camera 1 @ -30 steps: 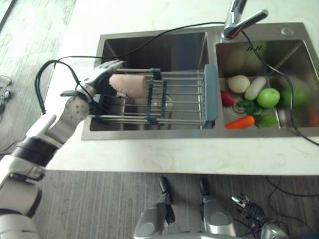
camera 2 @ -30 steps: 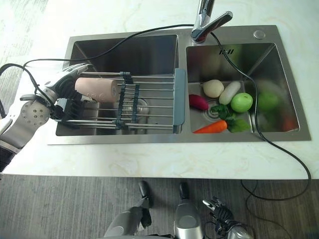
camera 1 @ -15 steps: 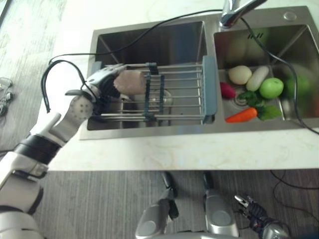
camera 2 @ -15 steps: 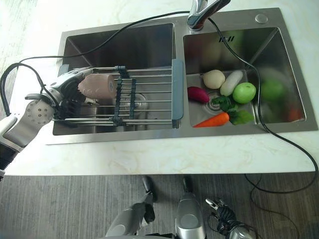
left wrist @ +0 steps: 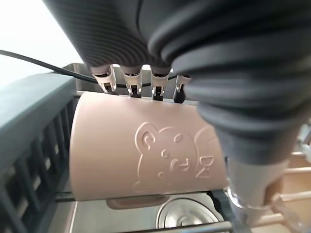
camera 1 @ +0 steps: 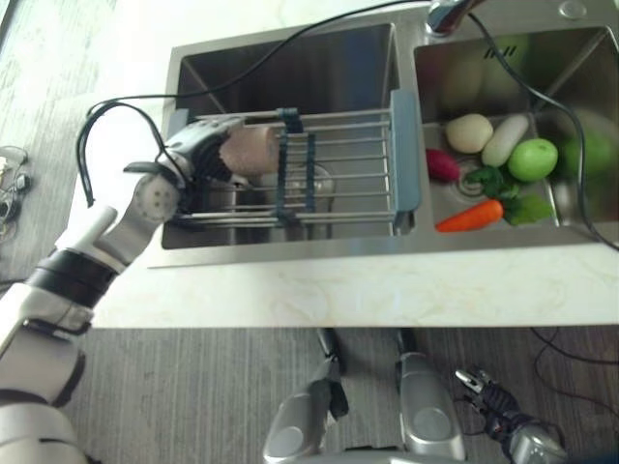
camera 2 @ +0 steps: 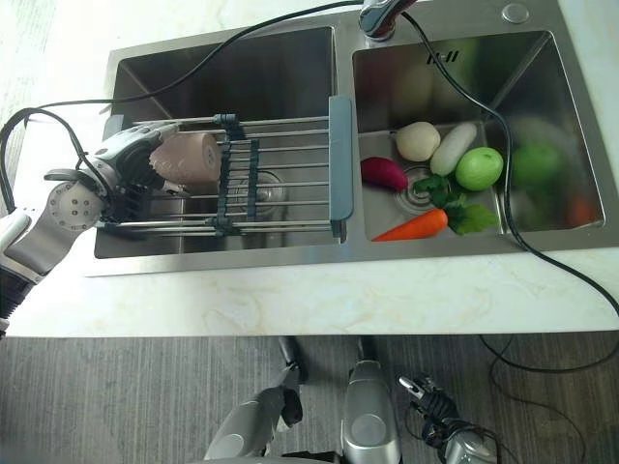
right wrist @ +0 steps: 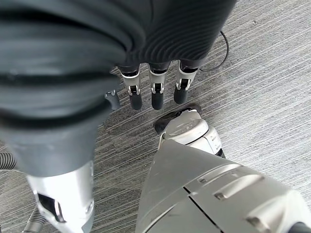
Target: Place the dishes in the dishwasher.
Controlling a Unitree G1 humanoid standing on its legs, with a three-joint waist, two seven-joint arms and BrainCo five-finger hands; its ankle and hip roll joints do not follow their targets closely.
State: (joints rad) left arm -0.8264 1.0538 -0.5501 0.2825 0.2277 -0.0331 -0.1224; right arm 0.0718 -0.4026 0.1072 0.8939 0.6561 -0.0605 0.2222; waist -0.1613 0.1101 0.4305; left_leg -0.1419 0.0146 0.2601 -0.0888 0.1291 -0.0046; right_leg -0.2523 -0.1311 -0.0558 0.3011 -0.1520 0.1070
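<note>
A carrot point(camera 2: 413, 225), a green apple point(camera 2: 479, 167), a potato point(camera 2: 418, 141) and a purple radish point(camera 2: 383, 173) lie in the sink bowl point(camera 2: 542, 208) far from the hand, under the tap point(camera 2: 379, 16).

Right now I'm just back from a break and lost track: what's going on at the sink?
The left hand has its fingers open round a pink cup lying on its side on the rack over the left sink basin. The right hand hangs idle over the floor, fingers relaxed. Vegetables sit in the right basin. No dishwasher is in sight.
</note>
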